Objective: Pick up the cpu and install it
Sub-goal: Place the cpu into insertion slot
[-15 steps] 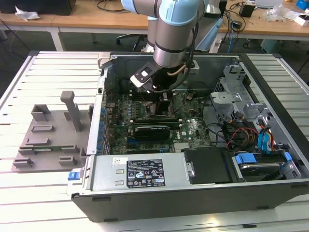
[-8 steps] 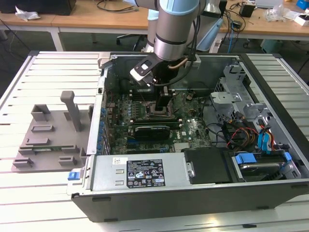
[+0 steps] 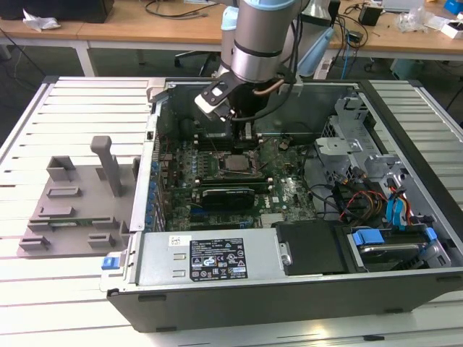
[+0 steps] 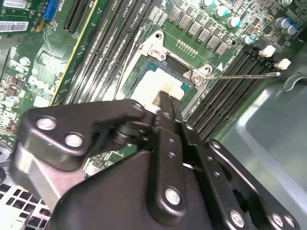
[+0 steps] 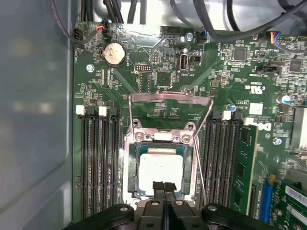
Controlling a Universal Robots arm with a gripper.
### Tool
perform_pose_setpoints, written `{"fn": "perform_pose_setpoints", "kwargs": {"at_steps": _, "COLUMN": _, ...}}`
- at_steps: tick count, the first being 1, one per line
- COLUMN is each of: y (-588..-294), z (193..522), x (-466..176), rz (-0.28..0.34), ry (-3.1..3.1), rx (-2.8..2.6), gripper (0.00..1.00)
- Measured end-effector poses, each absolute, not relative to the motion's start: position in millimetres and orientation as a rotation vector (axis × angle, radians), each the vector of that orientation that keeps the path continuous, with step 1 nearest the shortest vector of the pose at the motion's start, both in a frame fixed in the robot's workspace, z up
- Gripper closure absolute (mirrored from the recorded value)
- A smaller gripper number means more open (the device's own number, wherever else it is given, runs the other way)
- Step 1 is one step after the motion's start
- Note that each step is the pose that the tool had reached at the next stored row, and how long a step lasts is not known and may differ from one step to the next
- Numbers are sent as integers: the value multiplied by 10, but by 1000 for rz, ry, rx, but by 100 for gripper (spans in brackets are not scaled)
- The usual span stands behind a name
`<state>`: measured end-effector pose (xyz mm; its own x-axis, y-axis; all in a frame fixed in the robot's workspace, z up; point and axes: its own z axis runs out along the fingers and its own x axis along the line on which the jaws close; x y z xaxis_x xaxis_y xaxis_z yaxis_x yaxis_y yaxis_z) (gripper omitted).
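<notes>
The cpu point(image 5: 160, 168) is a pale silvery square lying flat inside the open socket frame point(image 5: 130, 165) on the green motherboard. In the second wrist view the cpu point(image 4: 146, 86) shows just beyond my black fingers point(image 4: 168, 115). My gripper point(image 5: 164, 186) is shut, its two fingertips pressed together over the chip's near edge; whether they touch it I cannot tell. The socket's metal load plate point(image 5: 170, 106) is swung back and the thin wire lever point(image 4: 240, 75) stands free. In the exterior view the gripper point(image 3: 243, 136) hangs inside the case just behind the socket point(image 3: 235, 165).
Memory slots point(image 5: 96, 163) flank the socket, with one green module point(image 5: 244, 163) seated. The case wall point(image 5: 33, 120) rises close on one side. A grey plastic tray point(image 3: 72, 202) lies at the exterior view's left. Cables and drive bays point(image 3: 376, 195) fill the case's right.
</notes>
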<state>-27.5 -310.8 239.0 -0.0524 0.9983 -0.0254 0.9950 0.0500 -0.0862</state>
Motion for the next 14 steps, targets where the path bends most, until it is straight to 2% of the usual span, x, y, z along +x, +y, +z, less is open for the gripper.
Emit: {"fn": "perform_pose_setpoints", "kwargs": {"at_steps": 14, "y": -3108, "z": 2874, "x": -275, "rz": 125, "ry": -2247, "rx": -2134, "gripper": 89}}
